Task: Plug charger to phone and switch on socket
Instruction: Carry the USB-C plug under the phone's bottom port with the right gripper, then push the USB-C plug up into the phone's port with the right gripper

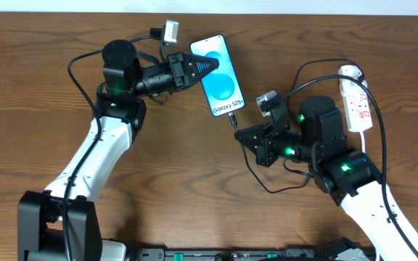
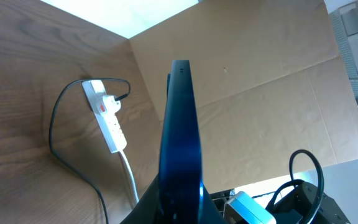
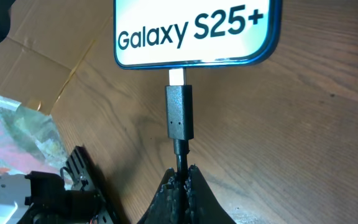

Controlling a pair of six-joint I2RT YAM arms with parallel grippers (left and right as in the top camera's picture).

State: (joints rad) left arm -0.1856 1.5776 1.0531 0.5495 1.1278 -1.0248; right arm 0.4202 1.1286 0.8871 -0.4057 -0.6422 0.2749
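While clamping blue-screened phone (image 1: 222,80) in left claw (image 1: 205,67), pinching charger (image 3: 179,121) behind its plug in right claw (image 3: 180,177), tip meeting phone.

The phone (image 3: 194,31) screen reads "Galaxy S25+" in black along its lower edge

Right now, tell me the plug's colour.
The plug is black with a silvery tip; right wrist view.

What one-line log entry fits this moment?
left gripper shut on phone | right gripper shut on charger | charger tip not yet inserted | socket untouched
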